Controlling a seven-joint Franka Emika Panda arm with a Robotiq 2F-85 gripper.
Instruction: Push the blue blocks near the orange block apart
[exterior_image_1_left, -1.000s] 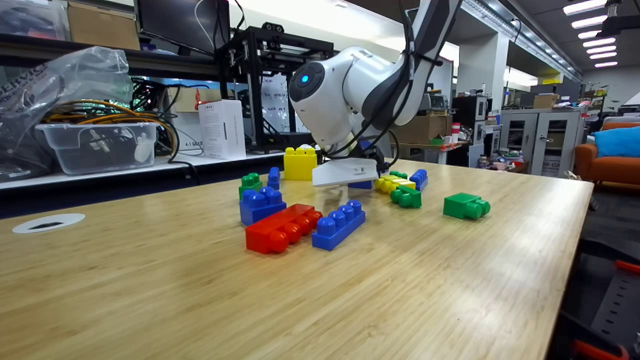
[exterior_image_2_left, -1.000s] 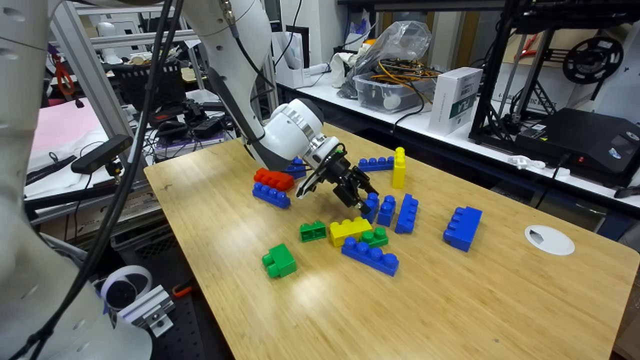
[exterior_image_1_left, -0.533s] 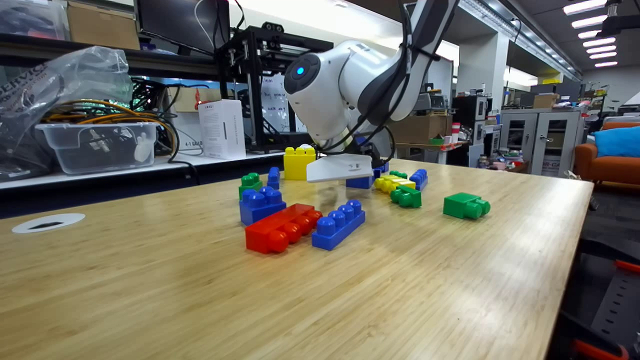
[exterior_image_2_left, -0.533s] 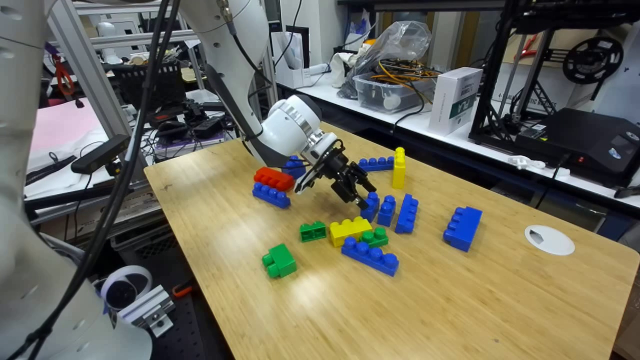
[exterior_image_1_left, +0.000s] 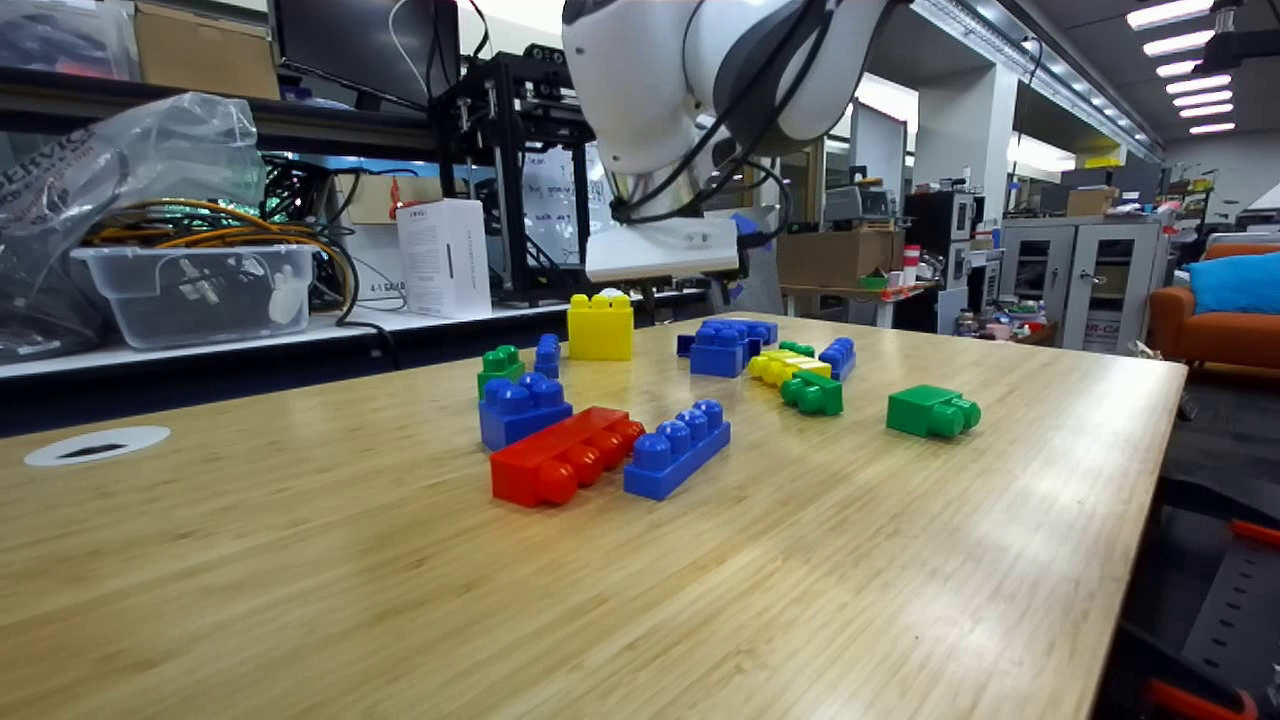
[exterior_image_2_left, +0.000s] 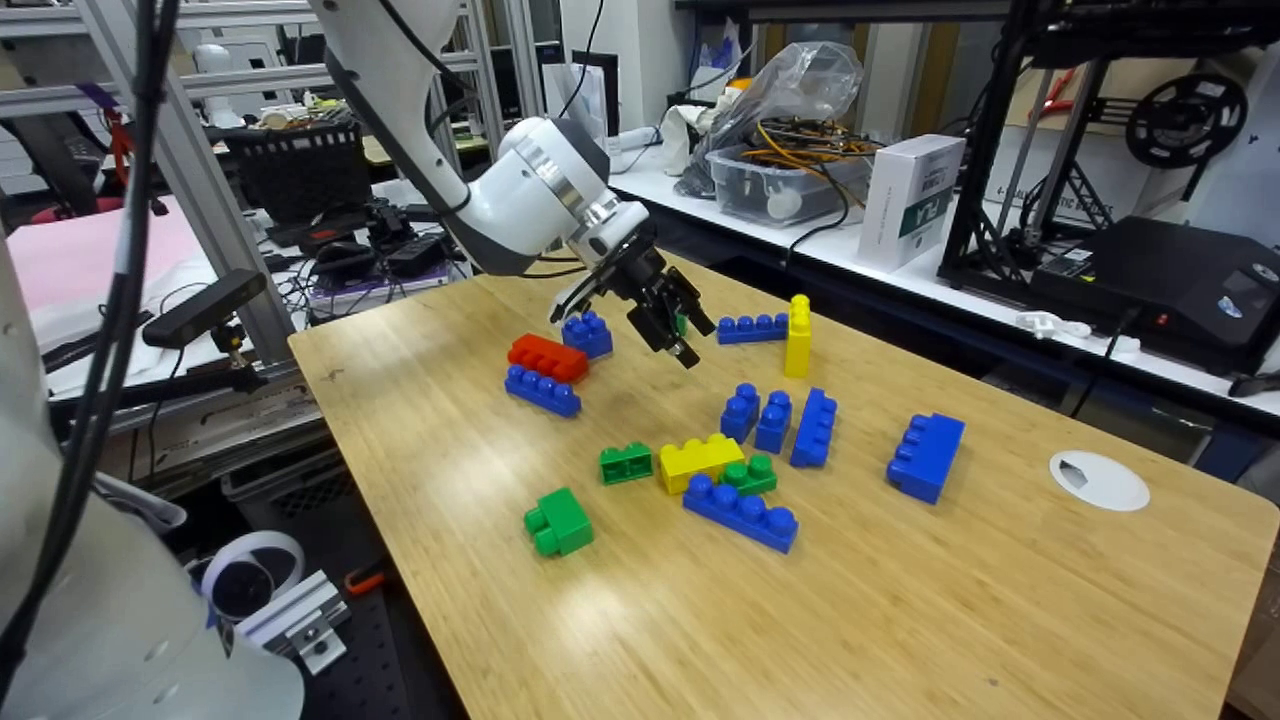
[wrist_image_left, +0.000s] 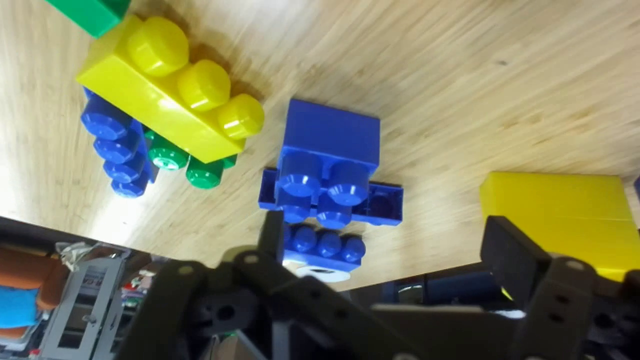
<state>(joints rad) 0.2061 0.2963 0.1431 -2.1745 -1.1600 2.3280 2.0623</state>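
The red-orange brick (exterior_image_2_left: 548, 358) lies on the table and shows in both exterior views (exterior_image_1_left: 560, 462). A chunky blue block (exterior_image_2_left: 588, 337) stands close beside it on one side (exterior_image_1_left: 522, 414). A long low blue block (exterior_image_2_left: 542, 391) lies along its other side (exterior_image_1_left: 678, 455). My gripper (exterior_image_2_left: 694, 342) is open and empty, raised above the table between this group and a row of blue blocks. In the wrist view the fingers (wrist_image_left: 385, 237) are wide apart. Ahead of them are a blue block (wrist_image_left: 331, 131) and an upturned blue block (wrist_image_left: 385, 206). The red-orange brick is out of the wrist view.
The blue row (exterior_image_2_left: 773, 422) stands mid-table near a lying yellow brick (exterior_image_2_left: 698, 460), green bricks (exterior_image_2_left: 626, 463) and a long blue brick (exterior_image_2_left: 742, 514). A tall yellow brick (exterior_image_2_left: 798, 338) stands near the back edge. Another blue block (exterior_image_2_left: 926, 458) lies farther off.
My gripper has lifted away from the blue row and moved back and up, toward the red-orange brick's side in an exterior view. The blocks show no clear movement.
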